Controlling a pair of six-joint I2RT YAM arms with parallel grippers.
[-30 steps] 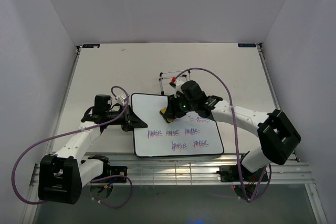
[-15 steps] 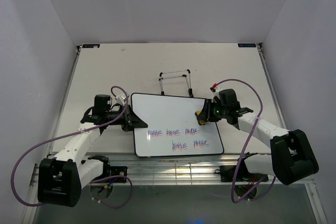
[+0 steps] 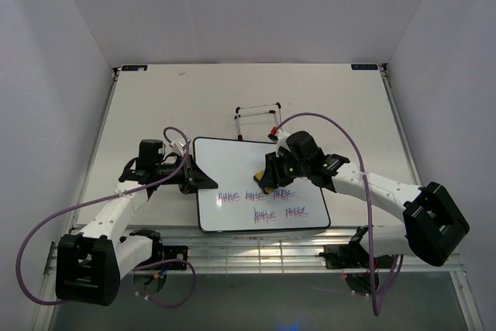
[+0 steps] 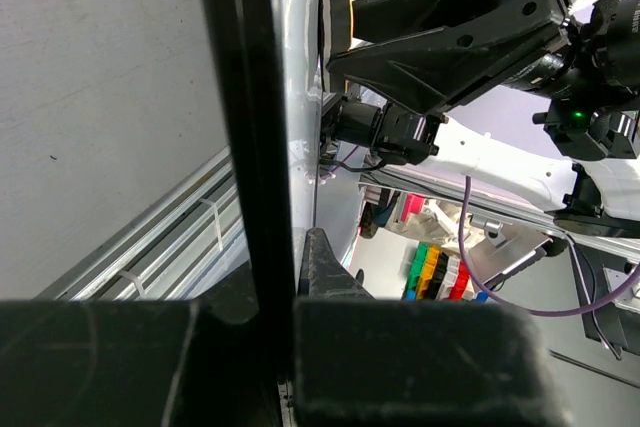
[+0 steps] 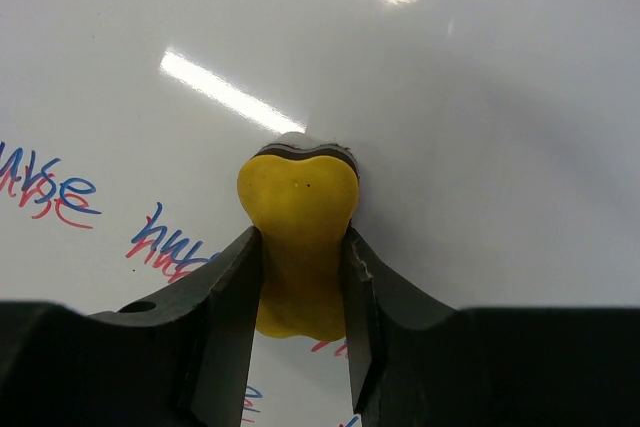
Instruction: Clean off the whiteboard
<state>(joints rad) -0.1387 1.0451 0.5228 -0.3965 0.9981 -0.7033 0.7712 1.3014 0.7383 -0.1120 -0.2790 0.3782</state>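
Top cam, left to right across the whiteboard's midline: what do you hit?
left gripper, jaws on the board's left edge → whiteboard → yellow eraser, held in the right gripper jaws → right arm

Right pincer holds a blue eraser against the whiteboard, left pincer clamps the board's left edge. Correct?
Not blue: the eraser in the right pincer is yellow, as the right wrist view shows. The rest stands: it is against the whiteboard, and the left pincer clamps its left edge.
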